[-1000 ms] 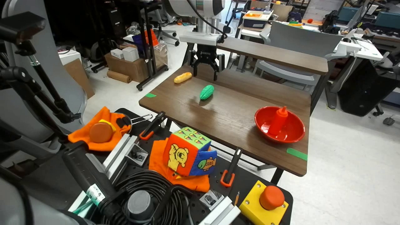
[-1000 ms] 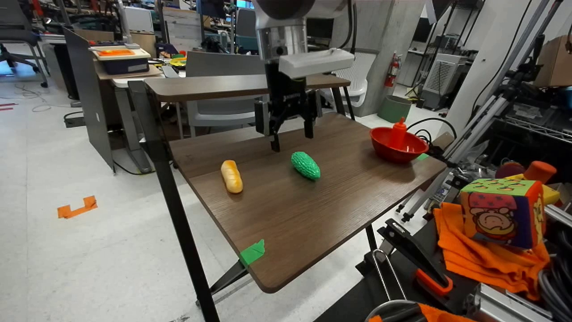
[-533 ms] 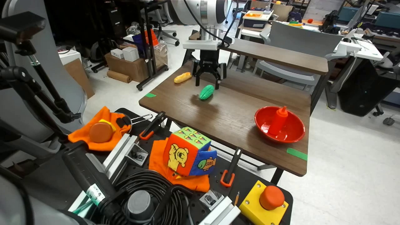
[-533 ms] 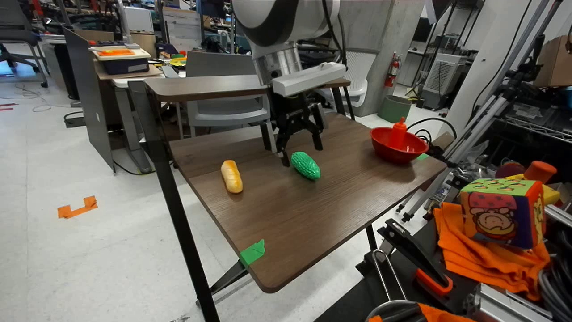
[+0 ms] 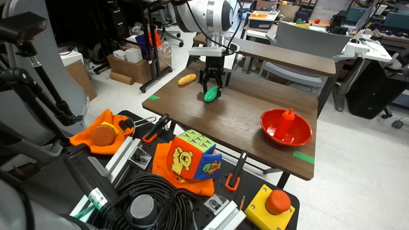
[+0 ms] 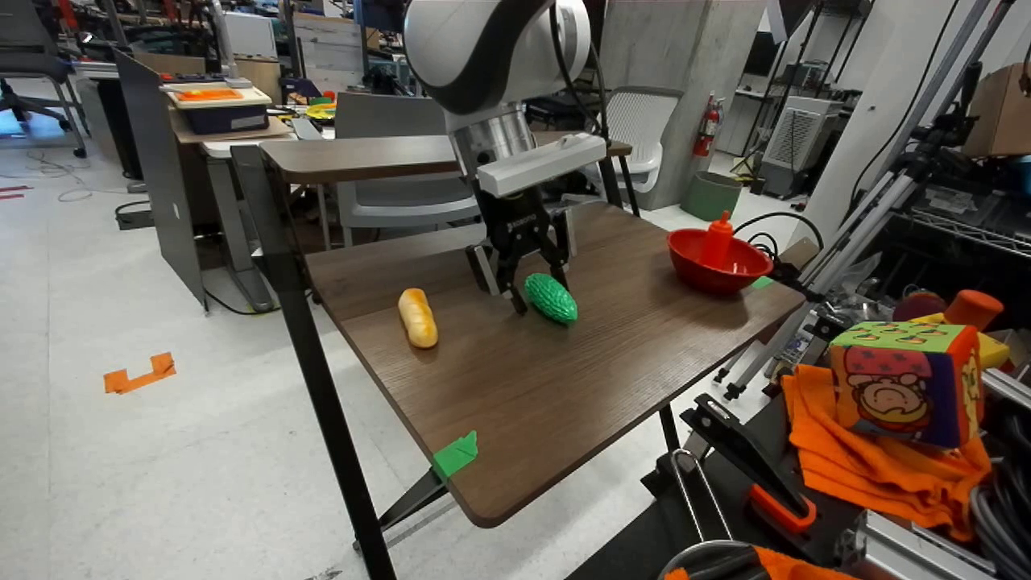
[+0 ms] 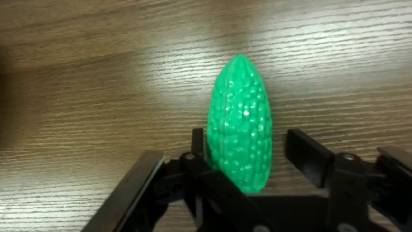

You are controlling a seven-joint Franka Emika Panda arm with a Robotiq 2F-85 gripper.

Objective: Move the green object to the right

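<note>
The green object (image 7: 241,109), a bumpy bright green oval, lies on the brown table (image 5: 236,115) in both exterior views. My gripper (image 7: 246,141) has come down over its near end in the wrist view, one finger on each side. The left finger (image 7: 197,140) stands very close to the green surface; whether it touches I cannot tell. On the right a strip of table shows between the object and the finger (image 7: 305,154), so the jaws are part-way open and not clamped. The object's lower left end is hidden behind the gripper linkage.
A yellow-orange oval object (image 6: 418,319) lies beside the green one. A red bowl (image 5: 300,134) with a red bottle (image 5: 283,124) in it stands at the table's other end. Green tape patches (image 6: 456,454) mark the edge; a cart with a toy cube (image 5: 193,155) stands alongside.
My gripper has come down from above the table to around the green object, and its jaws have drawn closer together. The green object has not visibly moved.
</note>
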